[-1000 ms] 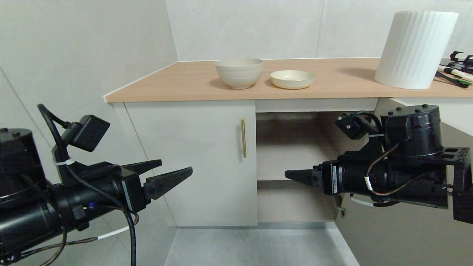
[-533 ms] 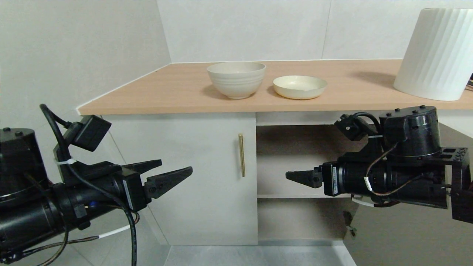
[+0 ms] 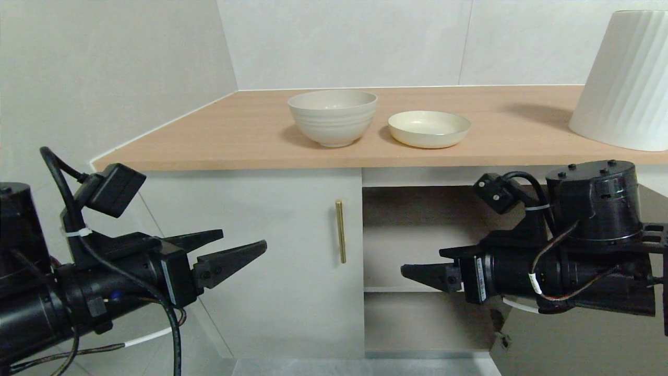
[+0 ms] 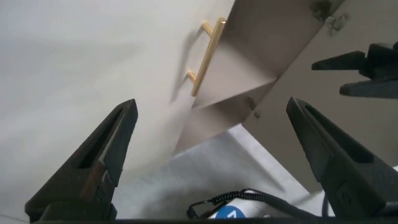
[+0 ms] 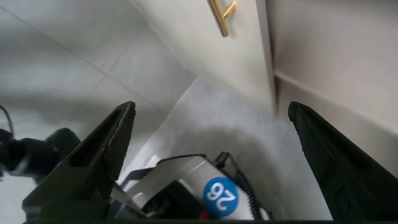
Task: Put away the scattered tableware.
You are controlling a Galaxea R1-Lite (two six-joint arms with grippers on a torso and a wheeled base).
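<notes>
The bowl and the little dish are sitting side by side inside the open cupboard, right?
No. The bowl and dish sit side by side on the counter above the open cupboard, not inside it. The head view shows this.

On the countertop [image 3: 240, 138] a bowl [image 3: 332, 117] stands just left of a shallow dish [image 3: 429, 128], the two near but apart, with a tall container [image 3: 626, 83] well off to the right on the same surface. Below the counter, a closed door [image 3: 261, 261] sits on the left with its handle [image 3: 340, 231] at its right edge, and beside it on the right is an open compartment [image 3: 412, 240] with a shelf [image 3: 402, 289] across it. The left gripper [image 3: 243, 239] hangs in front of the closed door and the right gripper [image 3: 417, 269] in front of the open compartment, their tips pointing toward each other with the handle between them.
</notes>
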